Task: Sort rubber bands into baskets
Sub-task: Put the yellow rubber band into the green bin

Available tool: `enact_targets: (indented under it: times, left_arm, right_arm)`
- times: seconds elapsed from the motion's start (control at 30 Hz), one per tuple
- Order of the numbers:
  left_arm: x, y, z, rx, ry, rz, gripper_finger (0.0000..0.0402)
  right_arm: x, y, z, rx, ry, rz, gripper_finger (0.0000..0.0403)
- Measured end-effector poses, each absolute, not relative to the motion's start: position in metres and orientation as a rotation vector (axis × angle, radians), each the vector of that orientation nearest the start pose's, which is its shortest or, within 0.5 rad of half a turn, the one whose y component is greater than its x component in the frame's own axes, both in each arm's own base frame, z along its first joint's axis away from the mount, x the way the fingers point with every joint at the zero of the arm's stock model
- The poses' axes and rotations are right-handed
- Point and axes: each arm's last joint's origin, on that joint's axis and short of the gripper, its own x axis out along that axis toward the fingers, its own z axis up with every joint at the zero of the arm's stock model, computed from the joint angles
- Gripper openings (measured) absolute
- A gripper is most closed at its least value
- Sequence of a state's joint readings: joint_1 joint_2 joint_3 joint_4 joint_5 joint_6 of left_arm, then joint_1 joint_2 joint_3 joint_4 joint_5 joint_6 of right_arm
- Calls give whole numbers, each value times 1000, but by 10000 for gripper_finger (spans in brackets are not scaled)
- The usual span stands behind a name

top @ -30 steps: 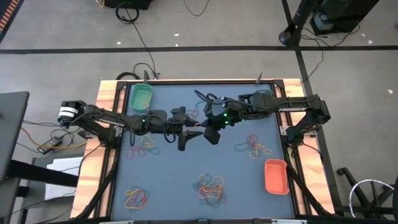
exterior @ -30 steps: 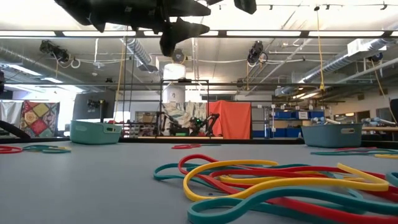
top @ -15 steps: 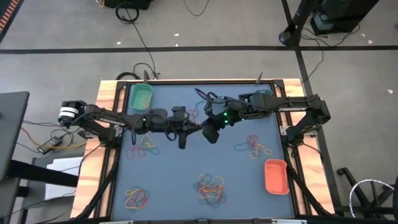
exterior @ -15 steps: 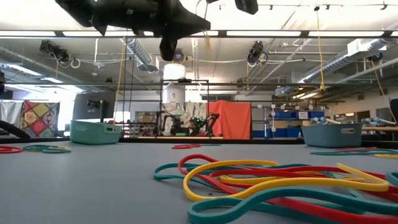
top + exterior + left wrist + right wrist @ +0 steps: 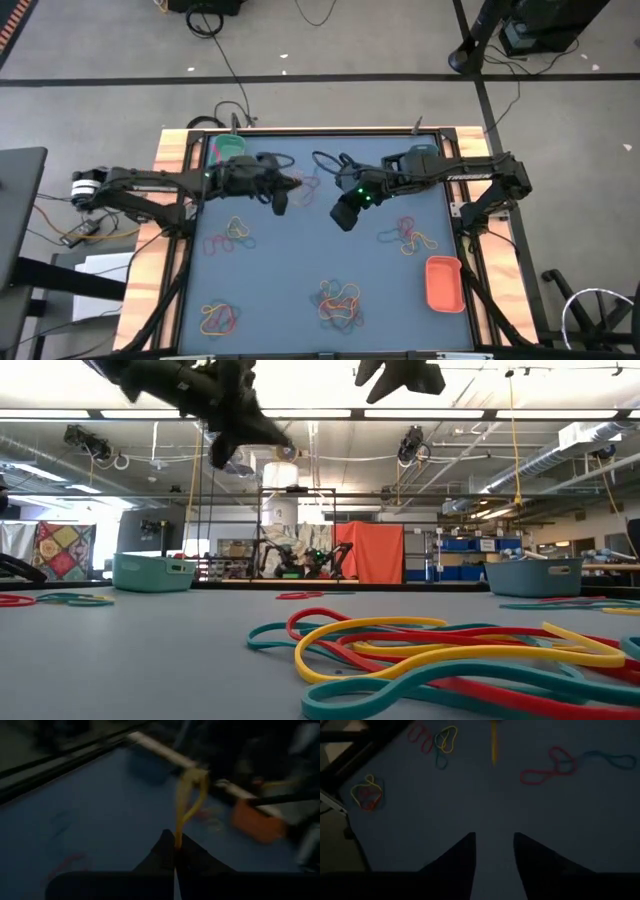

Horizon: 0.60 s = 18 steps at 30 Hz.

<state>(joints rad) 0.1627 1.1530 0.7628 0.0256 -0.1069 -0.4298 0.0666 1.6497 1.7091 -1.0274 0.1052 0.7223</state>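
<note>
Handover looks done. A second ago both tools met over the middle of the surface [image 5: 300, 250]; now they have parted. The left tool [image 5: 281, 203] has pulled back toward the green basket [image 5: 226, 148] and is clamped on a yellow-orange band [image 5: 187, 800], which hangs as a stretched loop from its pinched tips in the left wrist view. The right tool [image 5: 345, 217] has let go: in its wrist view its fingers [image 5: 461, 857] stand apart with nothing between them, bare surface below.

We judge the band has changed arms and is bound for the green basket, the nearest one to the left tool. Not yet dropped.

Pose: the left arm reaches across from the green basket's side, folded back compared with a second ago, tool held high off the surface just beside the basket and slightly toward the middle. The right arm stays stretched toward the centre, tool well apart from the green basket and raised.

Elsewhere: loose rubber bands [image 5: 338, 303] lie in several clusters away from the green basket; the orange-red basket [image 5: 443, 283] sits at the corner opposite it.
</note>
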Motion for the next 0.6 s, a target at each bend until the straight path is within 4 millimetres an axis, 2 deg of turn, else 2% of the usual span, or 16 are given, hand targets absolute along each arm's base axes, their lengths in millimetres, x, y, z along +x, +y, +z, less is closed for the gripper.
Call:
enact_targets:
  times: [0.17,0.37,0.6]
  left_arm:
    - [217,65,274,-419,406,565,4]
    - [185,91,260,-409,594,817,4]
    - [157,123,255,-467,636,1103,4]
  right_arm:
    - [336,31,352,560,925,-363,146]
    - [335,44,340,585,953,-366,146]
    - [334,57,337,595,961,-347,146]
